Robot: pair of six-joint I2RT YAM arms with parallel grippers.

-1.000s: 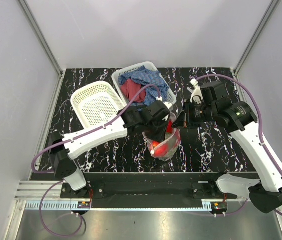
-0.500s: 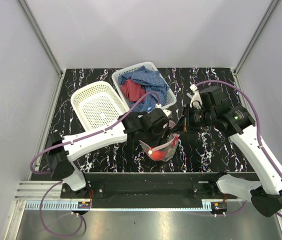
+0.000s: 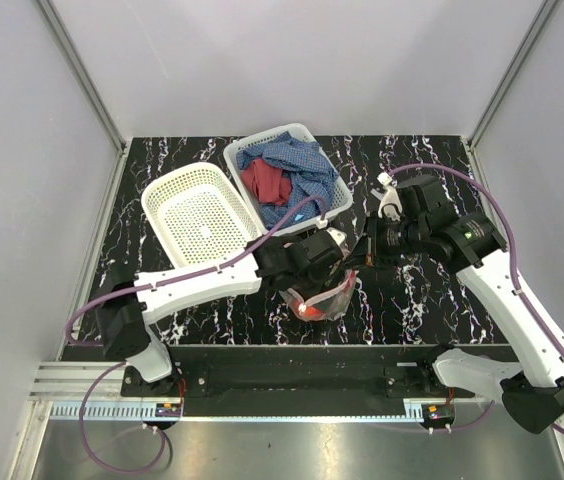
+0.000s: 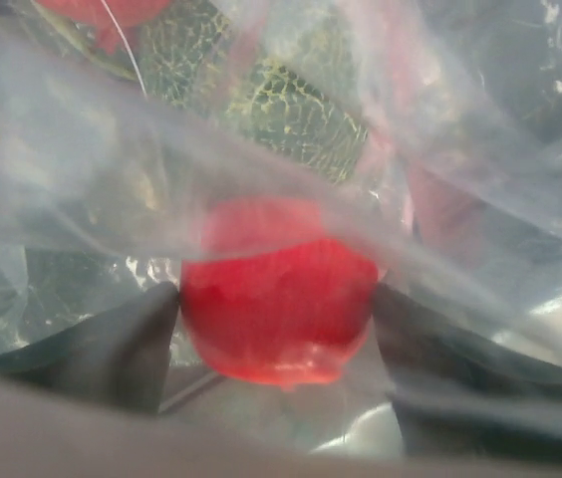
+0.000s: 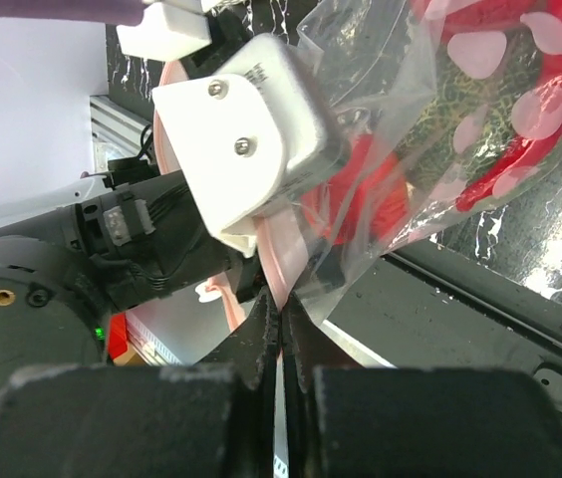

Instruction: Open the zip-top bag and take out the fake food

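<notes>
View from above: two white robot arms reach over a black, white-veined surface (image 3: 422, 300) and meet at a clear zip-top bag (image 3: 334, 298) near its front edge, about midway between the arms. The bag is crinkled and printed with pale round dots. Red fake food shows through it, including a round red fruit (image 3: 307, 308) low in the bag.

The left pincer (image 3: 314, 283) sits low at the bag, around the round red fruit. In its wrist view, the two dark fingers (image 4: 122, 344) are spread wide with the round red fruit (image 4: 276, 304) between them, seen through hazy plastic. It is unclear whether the fingers press on the fruit. A green, net-patterned piece (image 4: 281, 110) lies further back.

The right pincer (image 3: 367, 258) meets the bag's right edge. Its wrist view shows the fingers pressed together, pinching a thin pinkish strip of the bag's edge (image 5: 279, 299). Beyond it, the bag (image 5: 440, 60) holds the green netted piece (image 5: 460, 110) and a curved red piece (image 5: 550, 95).

Behind the arms stand two white perforated baskets. The left basket (image 3: 197, 210) holds nothing visible. The right basket (image 3: 230, 155) contains a blue cloth (image 3: 297, 160) and a red cloth (image 3: 262, 180).
</notes>
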